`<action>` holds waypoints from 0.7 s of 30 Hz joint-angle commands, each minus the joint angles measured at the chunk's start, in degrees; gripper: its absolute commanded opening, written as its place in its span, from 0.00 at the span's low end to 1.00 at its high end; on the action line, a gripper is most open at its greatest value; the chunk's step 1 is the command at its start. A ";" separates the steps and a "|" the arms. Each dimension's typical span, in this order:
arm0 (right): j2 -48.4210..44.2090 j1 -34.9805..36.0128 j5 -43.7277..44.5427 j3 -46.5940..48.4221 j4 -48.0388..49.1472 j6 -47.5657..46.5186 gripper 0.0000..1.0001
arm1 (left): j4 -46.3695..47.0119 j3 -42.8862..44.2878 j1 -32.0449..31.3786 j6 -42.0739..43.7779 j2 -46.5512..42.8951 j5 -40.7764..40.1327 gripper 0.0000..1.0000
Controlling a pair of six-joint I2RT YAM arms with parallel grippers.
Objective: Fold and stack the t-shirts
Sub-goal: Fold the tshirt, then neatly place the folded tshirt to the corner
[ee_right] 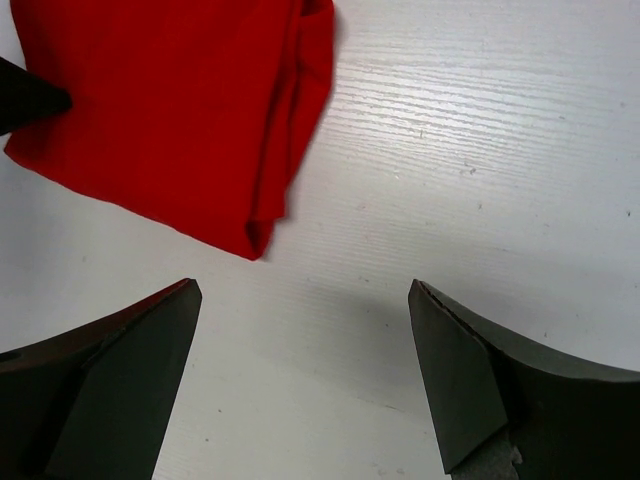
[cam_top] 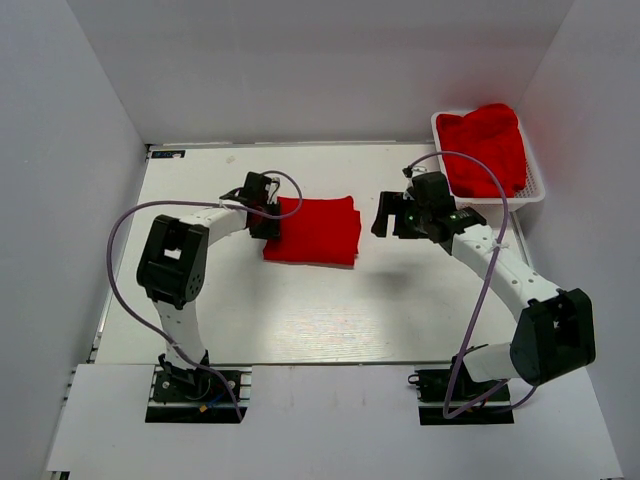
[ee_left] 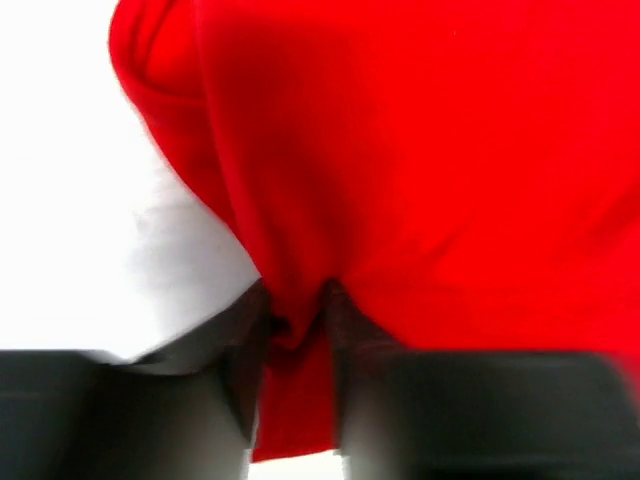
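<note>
A folded red t-shirt (cam_top: 315, 230) lies flat in the middle of the white table (cam_top: 300, 310). My left gripper (cam_top: 265, 212) is at the shirt's left edge. In the left wrist view its dark fingers (ee_left: 240, 340) pinch a bunched fold of the red fabric (ee_left: 295, 400), and the rest of that t-shirt (ee_left: 430, 150) fills the view above. My right gripper (cam_top: 385, 215) hovers just right of the shirt, open and holding nothing. Its wrist view shows wide-apart fingertips (ee_right: 190, 300) over bare table, with the t-shirt's right end (ee_right: 170, 110) ahead and apart from them.
A white mesh basket (cam_top: 530, 194) stands at the back right corner with more crumpled red t-shirts (cam_top: 485, 145) heaped in it. White walls enclose the table on three sides. A purple cable loops off each arm.
</note>
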 commanded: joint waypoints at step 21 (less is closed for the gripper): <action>4.29 -0.39 8.24 4.74 1.21 -1.99 0.90 | -11.93 29.49 15.72 7.47 20.40 -16.50 0.00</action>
